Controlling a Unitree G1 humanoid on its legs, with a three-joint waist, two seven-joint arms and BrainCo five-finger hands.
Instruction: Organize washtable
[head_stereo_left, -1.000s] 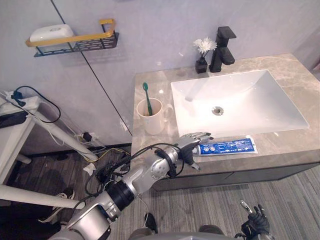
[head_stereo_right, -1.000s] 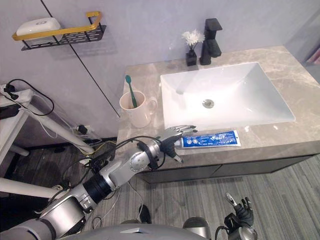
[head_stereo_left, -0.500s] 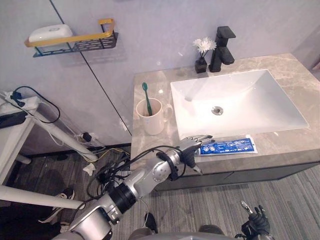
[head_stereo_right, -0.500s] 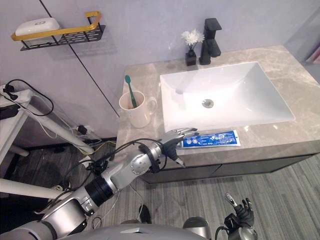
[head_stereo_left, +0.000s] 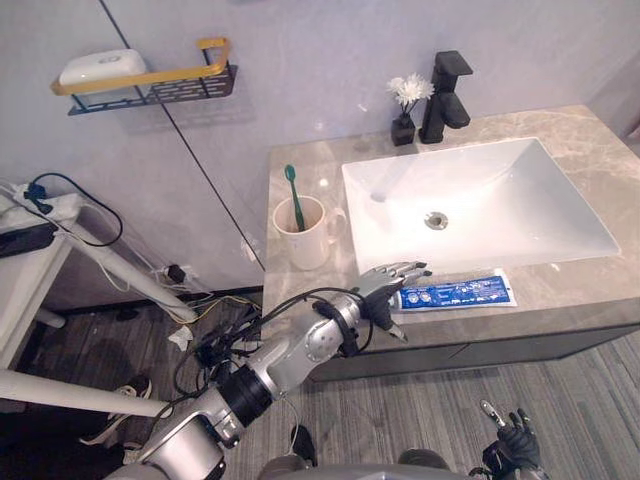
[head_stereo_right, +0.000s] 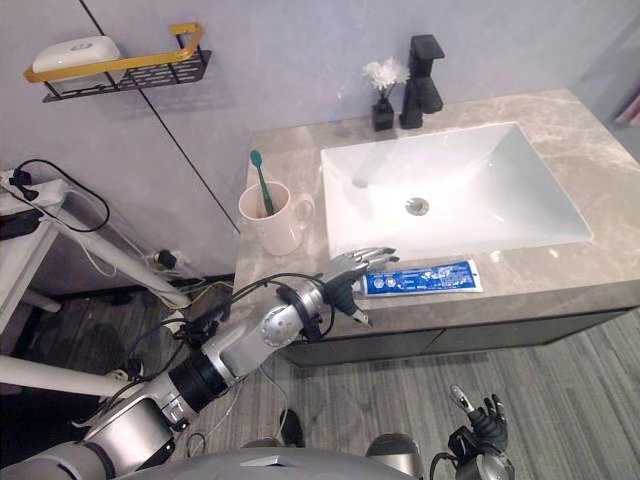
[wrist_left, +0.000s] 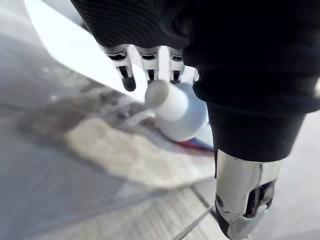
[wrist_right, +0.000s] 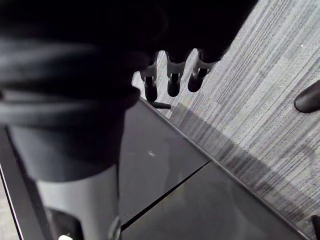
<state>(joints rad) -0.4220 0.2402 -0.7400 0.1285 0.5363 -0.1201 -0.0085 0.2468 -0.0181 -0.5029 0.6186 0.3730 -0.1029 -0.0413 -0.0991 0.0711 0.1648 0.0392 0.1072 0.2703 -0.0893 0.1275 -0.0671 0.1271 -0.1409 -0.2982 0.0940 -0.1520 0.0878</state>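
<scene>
A blue toothpaste tube (head_stereo_left: 455, 293) lies flat along the front edge of the marble washtable (head_stereo_left: 300, 165), its white cap (wrist_left: 172, 102) pointing left. My left hand (head_stereo_left: 385, 285) hovers at that cap end, open, fingers stretched over the cap and the thumb (wrist_left: 240, 200) apart below it. Nothing is held. A cream mug (head_stereo_left: 305, 235) with a green toothbrush (head_stereo_left: 293, 195) stands to the left of the sink. My right hand (head_stereo_right: 480, 425) hangs low near the floor, fingers relaxed and holding nothing.
The white sink basin (head_stereo_left: 470, 200) takes up the middle of the counter. A black faucet (head_stereo_left: 447, 95) and a small vase of white flowers (head_stereo_left: 405, 110) stand behind it. A wall shelf (head_stereo_left: 150, 82) at upper left carries a soap bar (head_stereo_left: 100, 67).
My left hand has edged slightly toward the tube's cap end. The tube, the mug and my right hand have stayed where they were.
</scene>
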